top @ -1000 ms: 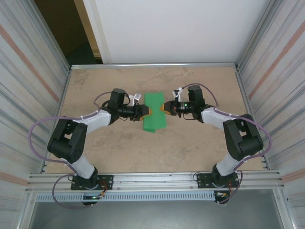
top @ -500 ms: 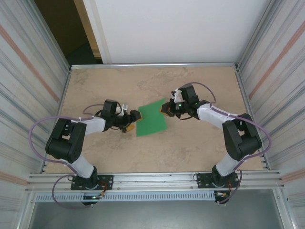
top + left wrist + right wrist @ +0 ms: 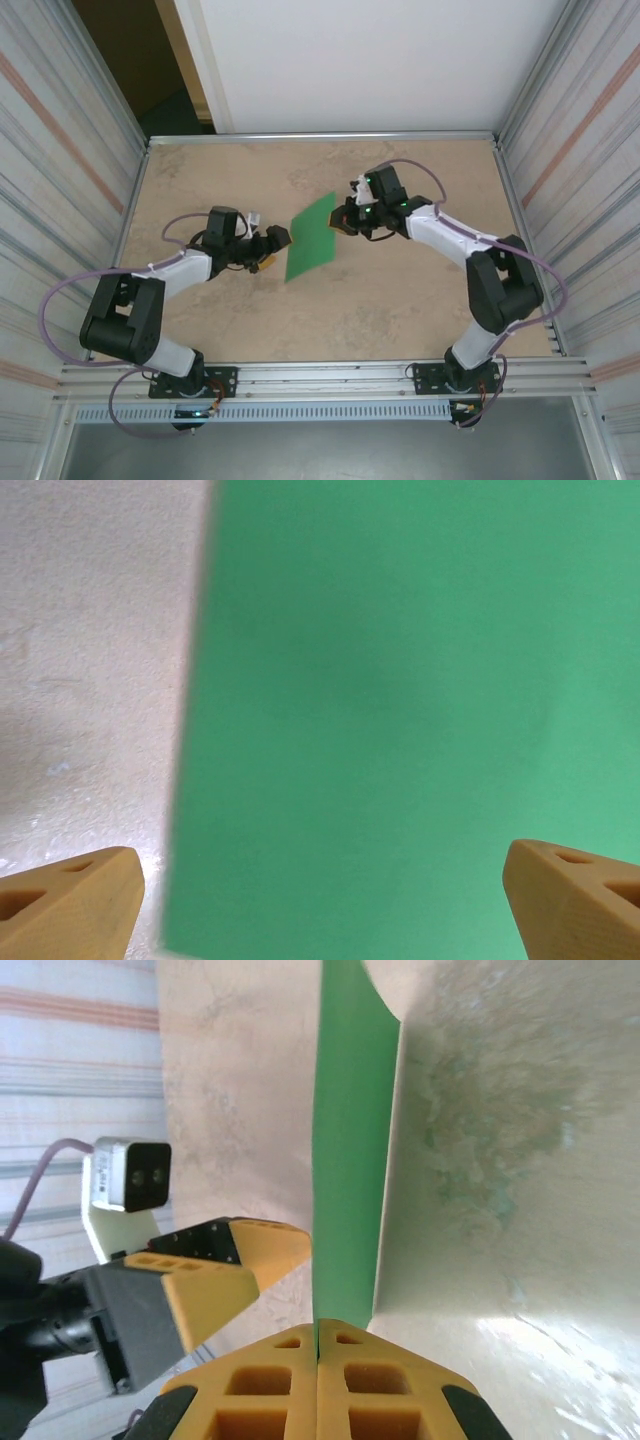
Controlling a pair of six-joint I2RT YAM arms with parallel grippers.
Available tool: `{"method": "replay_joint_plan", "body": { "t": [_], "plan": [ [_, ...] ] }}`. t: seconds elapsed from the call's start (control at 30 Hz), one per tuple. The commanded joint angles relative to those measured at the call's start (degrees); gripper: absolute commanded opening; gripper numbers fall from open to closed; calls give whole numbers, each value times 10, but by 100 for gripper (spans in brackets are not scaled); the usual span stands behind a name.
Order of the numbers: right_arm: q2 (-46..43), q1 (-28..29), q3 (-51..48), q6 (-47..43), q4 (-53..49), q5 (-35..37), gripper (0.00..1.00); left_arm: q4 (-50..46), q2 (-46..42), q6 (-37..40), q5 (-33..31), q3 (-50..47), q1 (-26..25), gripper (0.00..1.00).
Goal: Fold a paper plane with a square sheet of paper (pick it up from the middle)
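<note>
thin bright green square sheet of paper [image 3: 310, 238] hangs clamped in right gripper [image 3: 317, 1332]; left gripper [image 3: 320, 880] gapes wide, seemingly not touching.

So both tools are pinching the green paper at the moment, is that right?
Not quite. Only the right tool is pinching the green paper, shut on its edge. The left tool is open, its fingers spread wide apart and gripping nothing, as the left wrist view shows.
</note>
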Motion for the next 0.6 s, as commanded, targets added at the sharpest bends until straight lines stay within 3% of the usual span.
{"method": "replay_joint_plan", "body": {
  "t": [0.0,0.13,0.27,0.4,0.57],
  "plan": [
    [-79,-42,9,-41,-110,3,0,-15,-15,16,-11,10,3,93],
    [-134,-74,21,-68,-190,15,0,-3,0,13,-6,15,2,93],
    [-135,-69,46,-75,-219,6,0,12,14,2,2,17,-2,93],
    [-90,-40,60,-67,-197,11,0,16,18,-1,2,20,-11,93],
    [-10,2,48,-30,-88,-12,0,14,19,-3,-7,18,-24,94]
  ]
}}
